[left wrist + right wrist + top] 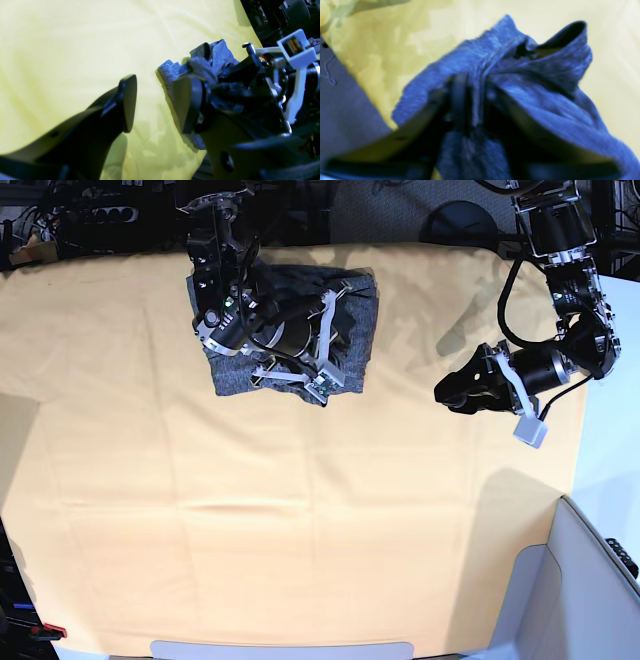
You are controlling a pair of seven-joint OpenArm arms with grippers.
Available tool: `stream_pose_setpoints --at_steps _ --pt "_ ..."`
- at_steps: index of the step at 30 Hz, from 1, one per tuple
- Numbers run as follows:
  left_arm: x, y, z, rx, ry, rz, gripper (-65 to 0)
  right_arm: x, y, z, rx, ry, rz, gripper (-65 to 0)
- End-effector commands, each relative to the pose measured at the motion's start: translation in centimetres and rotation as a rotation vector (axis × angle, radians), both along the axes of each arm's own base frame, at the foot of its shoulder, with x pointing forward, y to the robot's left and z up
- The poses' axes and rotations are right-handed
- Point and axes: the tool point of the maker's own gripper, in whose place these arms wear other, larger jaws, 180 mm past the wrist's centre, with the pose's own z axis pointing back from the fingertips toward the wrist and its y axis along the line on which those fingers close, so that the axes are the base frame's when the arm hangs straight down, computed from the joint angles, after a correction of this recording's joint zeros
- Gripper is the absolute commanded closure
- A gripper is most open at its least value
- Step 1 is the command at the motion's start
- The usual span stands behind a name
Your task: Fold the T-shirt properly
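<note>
The dark-grey T-shirt (pixel 355 305) lies bunched in a compact heap at the back of the yellow-orange cloth. My right gripper (pixel 322 383) is over the right part of the heap. In the right wrist view it (pixel 476 100) is shut on a raised fold of the T-shirt (pixel 545 75). My left gripper (pixel 447 393) is open and empty over bare cloth, well to the right of the shirt. In the left wrist view its jaws (pixel 156 102) stand wide apart, with the T-shirt (pixel 220 57) and the other arm beyond them.
The yellow-orange cloth sheet (pixel 300 510) covers the whole table, with wrinkles across the middle. A pale grey box or panel (pixel 590 580) stands at the front right corner. Dark equipment and cables (pixel 100 215) line the back edge.
</note>
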Motion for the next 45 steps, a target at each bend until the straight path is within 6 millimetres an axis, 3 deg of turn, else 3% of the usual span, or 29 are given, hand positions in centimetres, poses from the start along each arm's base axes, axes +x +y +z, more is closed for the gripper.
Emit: stream_pose_setpoints --at_steps 1,3,7,12,15,19,21,24,29,31,35,41,45 --pt "0.9 0.4 1.5 -0.007 -0.055 0.006 -26.7 0.4 1.5 1.7 0.057 -0.042 0.027 -20.4" --pt "0.9 0.4 1.5 -0.007 -0.055 0.006 -26.7 0.3 2.1 2.0 0.059 -0.052 0.050 -30.3" --pt "0.9 0.3 1.5 -0.009 -0.055 0.006 -26.7 0.4 2.3 2.3 0.060 -0.064 0.057 -43.1" --pt "0.9 0.3 1.5 -0.008 -0.056 0.005 -26.7 1.8 1.9 4.0 0.066 -0.125 0.039 -44.7" --pt "0.9 0.3 1.5 -0.008 -0.056 0.005 -26.7 3.8 -1.0 6.1 0.074 -0.194 -0.062 -44.8" --pt "0.8 0.3 1.5 -0.008 -0.055 0.005 -26.7 5.9 -7.0 7.1 0.036 -0.244 -0.233 -44.6" --pt "0.8 0.3 1.4 -0.008 -0.053 0.005 -26.7 6.2 -9.7 6.8 0.001 -0.246 -0.294 -42.3" --pt "0.7 0.3 1.4 -0.008 -0.052 0.005 -26.7 5.4 -12.3 5.5 -0.053 -0.219 -0.332 -30.9" --pt "0.7 0.3 1.3 -0.008 -0.050 0.005 -26.7 3.0 -13.4 3.0 -0.100 -0.147 -0.329 -9.2" --pt "0.7 0.3 1.3 -0.008 -0.050 0.005 -26.7 2.0 -13.4 2.1 -0.108 -0.118 -0.328 -4.6" --pt "0.6 0.3 1.3 -0.008 -0.049 0.005 -26.7 0.1 -13.3 0.7 -0.114 -0.063 -0.318 -4.0" --pt "0.6 0.3 1.3 -0.008 -0.047 0.005 -26.7 -1.0 -13.5 0.0 -0.124 -0.036 -0.311 -7.8" --pt "0.6 0.3 1.3 -0.008 -0.047 0.005 -26.7 -1.2 -11.6 0.1 -0.107 -0.039 -0.253 -7.9"
